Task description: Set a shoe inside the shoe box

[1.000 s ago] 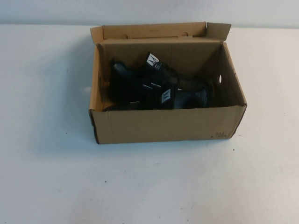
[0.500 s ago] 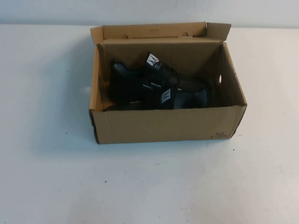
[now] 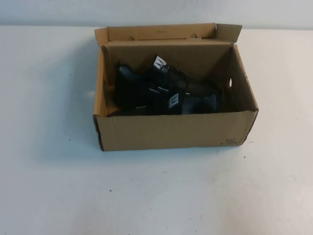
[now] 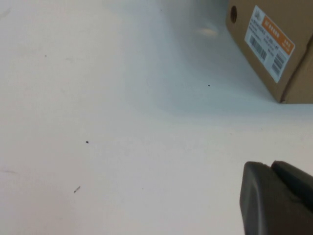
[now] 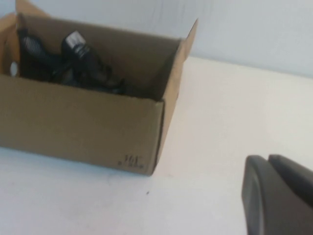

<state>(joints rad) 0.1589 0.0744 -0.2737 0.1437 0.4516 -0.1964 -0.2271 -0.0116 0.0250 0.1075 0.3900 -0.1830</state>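
The brown cardboard shoe box [image 3: 171, 131] stands open in the middle of the table, its lid flap [image 3: 161, 32] folded back. Two black mesh shoes lie inside, side by side: one at the back with a white tongue label [image 3: 160, 64], one nearer the front wall [image 3: 175, 101]. I cannot tell which is the task's shoe. The right wrist view shows the box [image 5: 83, 132] and a shoe [image 5: 73, 58] inside. My left gripper [image 4: 270, 167] is shut and empty over bare table beside the box's end [image 4: 254, 54]. My right gripper [image 5: 268, 159] is shut and empty, off the box's right corner.
The white tabletop [image 3: 156, 196] spreads all round the box. A pale wall [image 3: 156, 12] runs along the far edge. Neither arm shows in the high view. A white and orange barcode label [image 4: 270, 40] is stuck on the box's end.
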